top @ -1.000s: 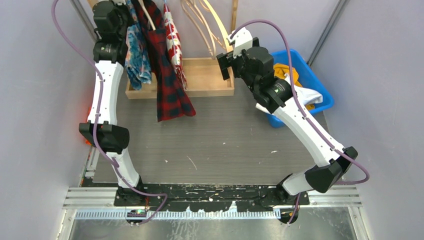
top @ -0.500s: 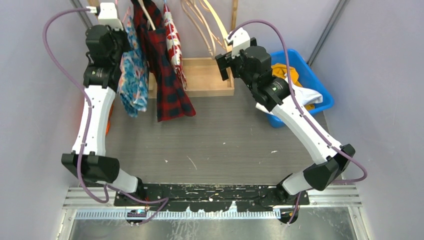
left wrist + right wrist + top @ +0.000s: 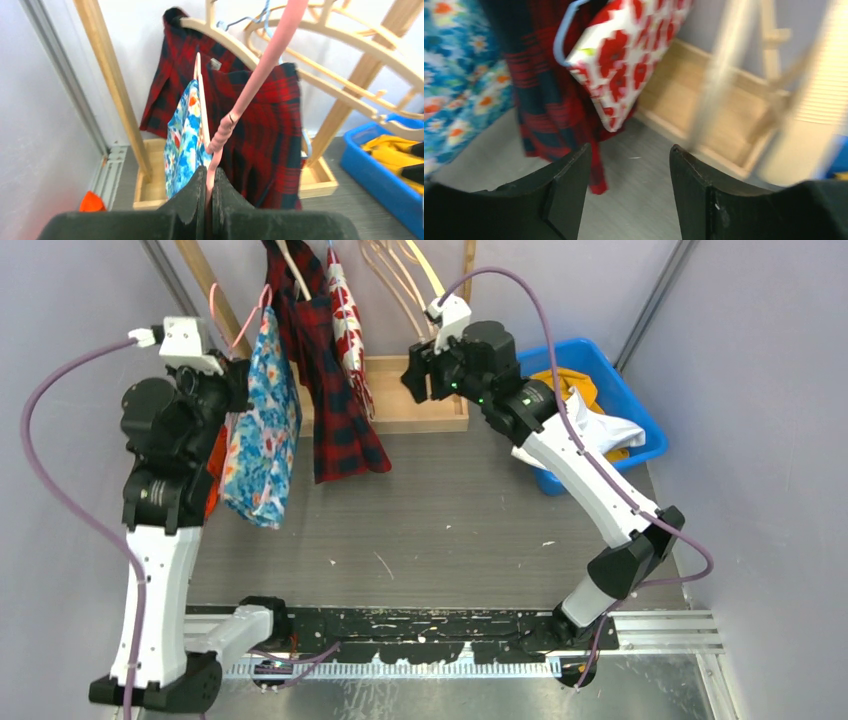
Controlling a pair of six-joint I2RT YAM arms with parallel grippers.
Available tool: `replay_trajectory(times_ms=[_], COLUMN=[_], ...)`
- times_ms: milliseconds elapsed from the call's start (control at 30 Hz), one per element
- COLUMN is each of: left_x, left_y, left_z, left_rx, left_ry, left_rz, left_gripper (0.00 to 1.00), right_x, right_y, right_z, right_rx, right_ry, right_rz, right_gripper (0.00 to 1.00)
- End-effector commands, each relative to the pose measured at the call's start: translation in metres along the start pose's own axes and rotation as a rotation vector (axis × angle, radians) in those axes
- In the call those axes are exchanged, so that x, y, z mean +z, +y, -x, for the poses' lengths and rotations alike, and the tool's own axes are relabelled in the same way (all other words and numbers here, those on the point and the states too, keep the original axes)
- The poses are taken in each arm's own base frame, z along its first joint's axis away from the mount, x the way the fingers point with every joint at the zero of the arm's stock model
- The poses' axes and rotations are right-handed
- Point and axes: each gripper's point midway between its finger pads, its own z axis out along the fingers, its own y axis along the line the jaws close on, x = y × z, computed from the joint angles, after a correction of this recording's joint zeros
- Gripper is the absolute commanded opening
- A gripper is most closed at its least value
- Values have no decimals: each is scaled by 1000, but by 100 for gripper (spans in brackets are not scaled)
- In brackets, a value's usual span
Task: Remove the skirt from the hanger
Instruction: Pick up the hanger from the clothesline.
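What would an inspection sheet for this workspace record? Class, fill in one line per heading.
Surface: grey table, scattered white specks.
Job's things: floral skirt hanging on pink hanger, off the rack.
Clutter: plaid garment, red-print garment, blue bin of clothes.
Grippers: left gripper shut on the pink hanger's neck; right gripper open, empty.
Cables: purple cable looping along each arm.
Surroundings: plain walls, wooden rack.

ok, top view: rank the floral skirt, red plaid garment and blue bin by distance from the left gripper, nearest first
1. floral skirt: right beside the left gripper, hanging from the pink hanger that it clamps.
2. red plaid garment: one step to the right, on the rack.
3. blue bin: far right side of the table.
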Motion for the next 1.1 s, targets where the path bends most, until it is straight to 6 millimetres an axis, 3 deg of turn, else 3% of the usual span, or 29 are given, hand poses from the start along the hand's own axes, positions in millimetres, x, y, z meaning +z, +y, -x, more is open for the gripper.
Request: replay_trajectory(times_ms=[0,167,300,467,667,900,1000,1067], left_x=[-29,-62,-84,-102,-110,-110,-112,-112], left_y=[-21,-37,-47,-49,-45,-43,-43,-42], left_z=[12,21,36,48,54,51,50,48], left_rx=[-55,-56,-98,-119,-101,-91,-84,-82], left_ry=[-53,-88,-118,-151,-152,-134,-124,-113], left_rz=[-95,-165,-214,-234,-219,-209,-207,-206], left_gripper=[0,0,0,0,0,0,0,0], right_x=[-3,-2,4,17,47,52,57,60], right_y=[80,140,175,208,206,216,216,222], right_z=[3,5,10,12,15,23,21,18], right_rx=[88,127,227,183,115,133,117,124], right_ry=[29,33,41,36,-10,-39,-43,-43], right_rz=[263,418,547,604,567,612,614,651], right_gripper=[64,69,69,70,79,85,99,99])
